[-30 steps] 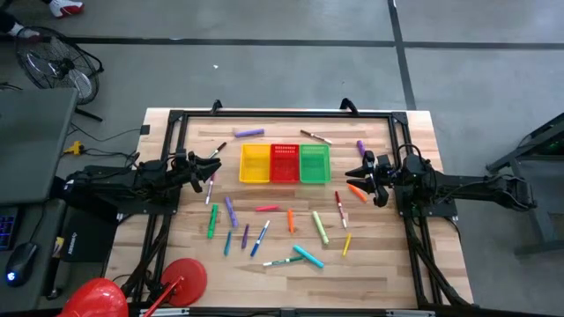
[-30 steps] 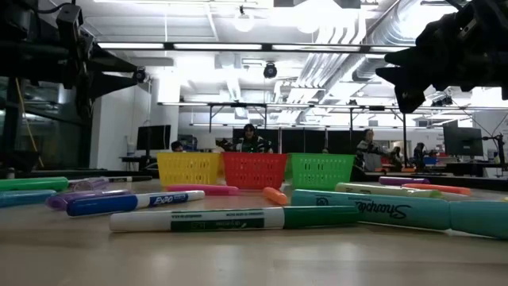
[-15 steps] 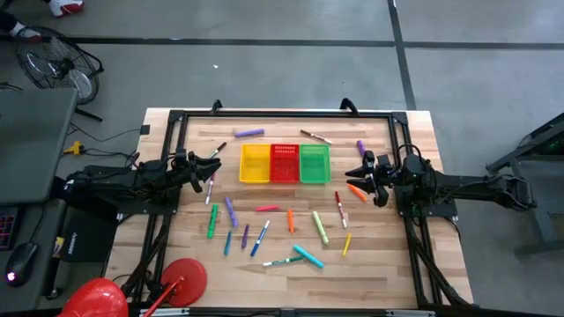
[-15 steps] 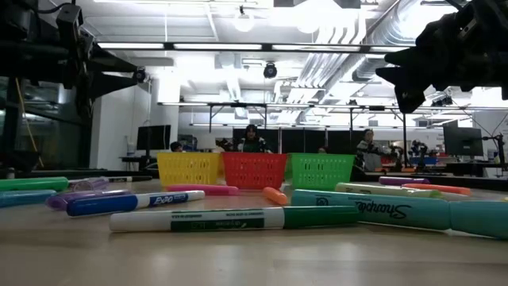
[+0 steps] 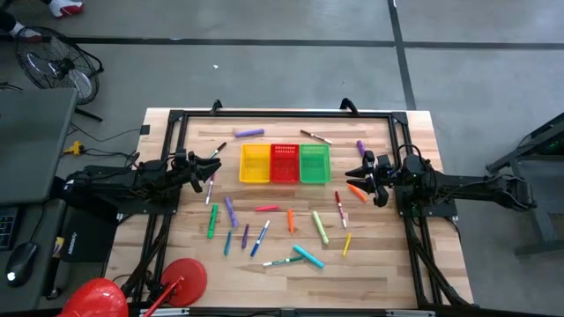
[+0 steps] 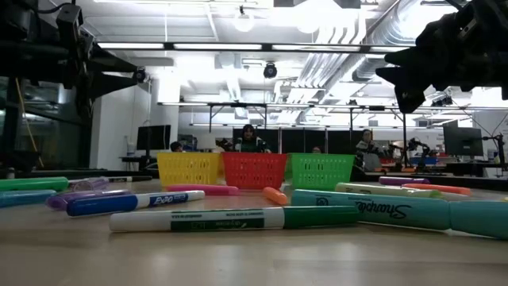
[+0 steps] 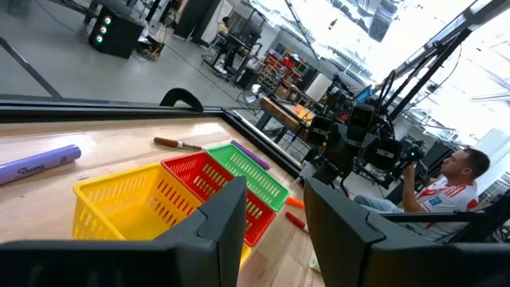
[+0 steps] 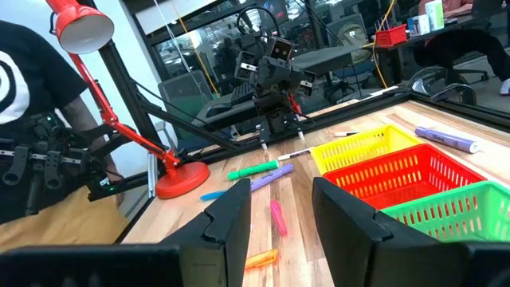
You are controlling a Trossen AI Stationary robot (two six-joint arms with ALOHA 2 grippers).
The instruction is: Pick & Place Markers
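- Lying scattered across the table (image 5: 176,264), the markers (image 5: 264,231) are mostly spread over the near half, in front of the three baskets; none is showing inside a basket, as far as I can tell.
- A purple marker (image 5: 249,133) and a dark thin one (image 5: 315,136) are lying behind the baskets, and an orange marker (image 5: 356,191) is lying just beside my right gripper.
- The yellow basket (image 5: 256,164), red basket (image 5: 284,164) and green basket (image 5: 314,164) are standing side by side in a row, touching, between my two arms.
- My left gripper (image 5: 211,164) is hovering just to the left of the yellow basket, fingers parted and carrying nothing; its wrist view is showing bare space between them.
- My right gripper (image 5: 357,172) is hovering just to the right of the green basket, fingers likewise spread apart and empty.
- Nothing on the table is differing from a second ago: every marker, every basket and both arms are sitting exactly where they were.
- The only change I am finding is far off in the room, where people (image 6: 250,138) behind the baskets are shifting slightly.
- So I am judging that the sorting is not yet started, and I am waiting before a first reach, likely for a marker close to one gripper.
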